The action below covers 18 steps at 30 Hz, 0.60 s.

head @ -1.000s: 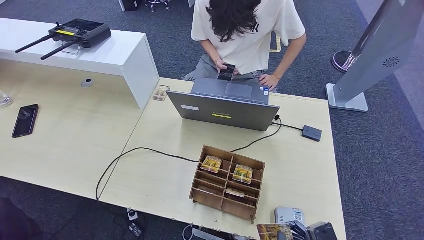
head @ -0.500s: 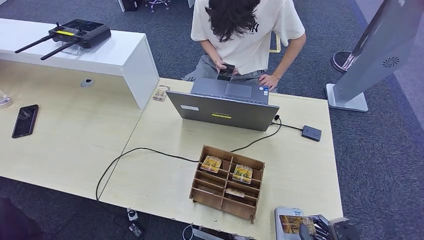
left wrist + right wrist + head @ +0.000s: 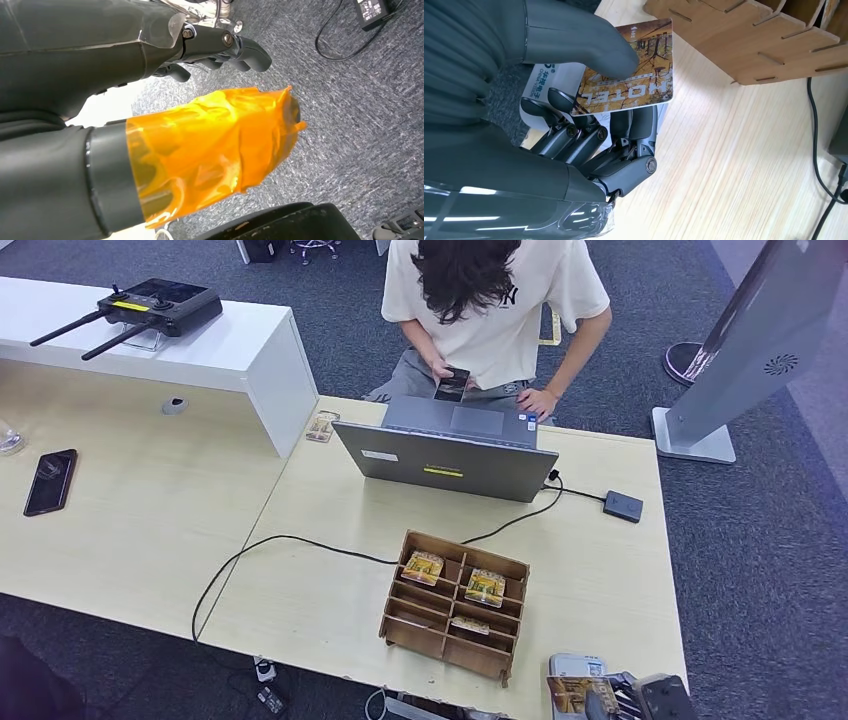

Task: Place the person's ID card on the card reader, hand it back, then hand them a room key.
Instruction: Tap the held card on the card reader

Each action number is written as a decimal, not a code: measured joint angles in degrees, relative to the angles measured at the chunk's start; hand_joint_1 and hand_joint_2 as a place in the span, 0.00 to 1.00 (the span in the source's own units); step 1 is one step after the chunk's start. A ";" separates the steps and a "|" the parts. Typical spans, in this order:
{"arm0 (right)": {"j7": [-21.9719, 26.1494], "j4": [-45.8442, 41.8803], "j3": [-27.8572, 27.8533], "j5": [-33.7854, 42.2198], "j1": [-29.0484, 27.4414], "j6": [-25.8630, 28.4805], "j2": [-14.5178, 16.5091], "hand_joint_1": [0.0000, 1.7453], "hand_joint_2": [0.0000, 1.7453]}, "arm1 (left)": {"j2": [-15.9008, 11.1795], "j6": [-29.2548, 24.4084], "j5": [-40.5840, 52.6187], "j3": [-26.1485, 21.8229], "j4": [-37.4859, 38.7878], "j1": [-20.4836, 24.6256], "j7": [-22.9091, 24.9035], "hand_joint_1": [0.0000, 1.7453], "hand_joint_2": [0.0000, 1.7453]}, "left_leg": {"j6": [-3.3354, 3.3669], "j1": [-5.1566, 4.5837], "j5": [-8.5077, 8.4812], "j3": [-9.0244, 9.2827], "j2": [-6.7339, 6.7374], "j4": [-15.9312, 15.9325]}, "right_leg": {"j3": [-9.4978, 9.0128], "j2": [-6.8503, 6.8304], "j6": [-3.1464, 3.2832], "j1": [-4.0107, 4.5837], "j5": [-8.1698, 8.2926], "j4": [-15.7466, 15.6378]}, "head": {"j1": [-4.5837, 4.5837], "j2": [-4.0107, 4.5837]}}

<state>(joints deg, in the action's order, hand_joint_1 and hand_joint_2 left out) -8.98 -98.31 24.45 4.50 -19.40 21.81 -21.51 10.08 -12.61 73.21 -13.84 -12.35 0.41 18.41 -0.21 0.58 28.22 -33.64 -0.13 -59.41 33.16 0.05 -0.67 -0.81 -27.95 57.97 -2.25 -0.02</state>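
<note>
Right hand (image 3: 589, 125) pinches a hotel key card (image 3: 629, 65) between thumb and fingers, held over the white card reader (image 3: 577, 665) at the near right corner of the desk (image 3: 320, 600), beside the wooden organizer (image 3: 455, 605). Left hand (image 3: 220, 45) hangs over carpet, fingers curled in, holding nothing.
</note>
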 joint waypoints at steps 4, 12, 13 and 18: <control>-0.17 1.01 0.08 -0.11 0.74 0.02 0.52 1.00 1.00 | 0.02 0.10 0.06 0.00 0.00 0.01 0.05 0.00 0.00 | 0.00 0.00 0.00 0.00 0.00 0.00 | 0.00 0.00 0.00 0.00 0.00 0.00 | 0.01 0.00; -0.77 3.10 -1.38 0.33 1.68 0.13 1.10 1.00 1.00 | 0.02 0.44 0.15 0.00 0.00 0.04 0.15 0.00 0.00 | 0.00 0.00 0.00 0.00 0.00 0.00 | 0.00 0.00 0.00 0.00 0.00 0.00 | 0.01 0.00; -0.80 3.30 -1.82 0.37 1.70 0.05 1.13 1.00 1.00 | 0.02 0.45 0.15 0.00 0.00 0.04 0.17 0.00 0.00 | 0.00 0.00 0.00 0.00 0.00 0.00 | 0.00 0.00 0.00 0.00 0.00 0.00 | 0.01 0.00; -0.99 4.33 -3.56 0.38 1.67 -0.79 1.52 1.00 1.00 | 0.02 0.53 0.12 0.00 0.00 0.09 0.25 0.00 0.00 | 0.00 0.00 0.00 0.00 0.00 0.00 | 0.00 0.00 0.00 0.00 0.00 0.00 | 0.00 0.00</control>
<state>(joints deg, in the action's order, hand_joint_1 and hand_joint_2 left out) -9.97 -93.97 20.89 4.88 -17.72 21.02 -19.99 10.10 -12.08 73.33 -13.84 -12.35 0.51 18.66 -0.21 0.58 28.22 -33.64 -0.13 -59.41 33.17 0.05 -0.67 -0.81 -27.95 57.97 -2.25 -0.02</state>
